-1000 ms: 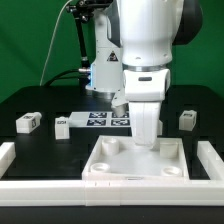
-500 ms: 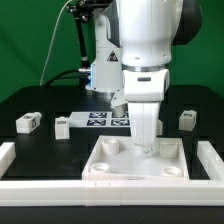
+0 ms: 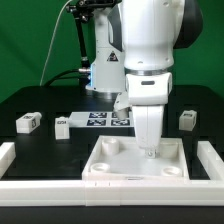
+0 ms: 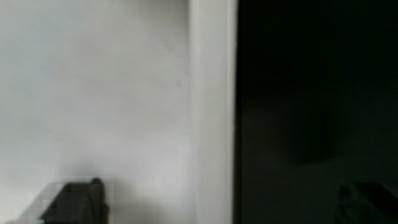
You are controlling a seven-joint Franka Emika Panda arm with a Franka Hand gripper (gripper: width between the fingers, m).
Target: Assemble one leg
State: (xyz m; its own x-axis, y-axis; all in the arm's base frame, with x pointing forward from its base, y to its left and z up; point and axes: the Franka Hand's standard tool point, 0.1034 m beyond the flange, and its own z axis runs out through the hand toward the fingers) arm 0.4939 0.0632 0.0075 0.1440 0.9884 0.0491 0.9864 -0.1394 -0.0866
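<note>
Matte black tabletop [image 3: 55, 150], white blocky leg [image 3: 28, 122] apart; pincer [image 3: 150, 152] over smooth panel [image 3: 105, 166] — fingers [image 4: 71, 203] spread.

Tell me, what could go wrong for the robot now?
1. The gripper hangs very low over the panel. Going lower might bump or shove the panel.
2. The leg at the exterior view's right sits close to the bulky arm. A swing that way might knock the leg over or push it off.
</note>
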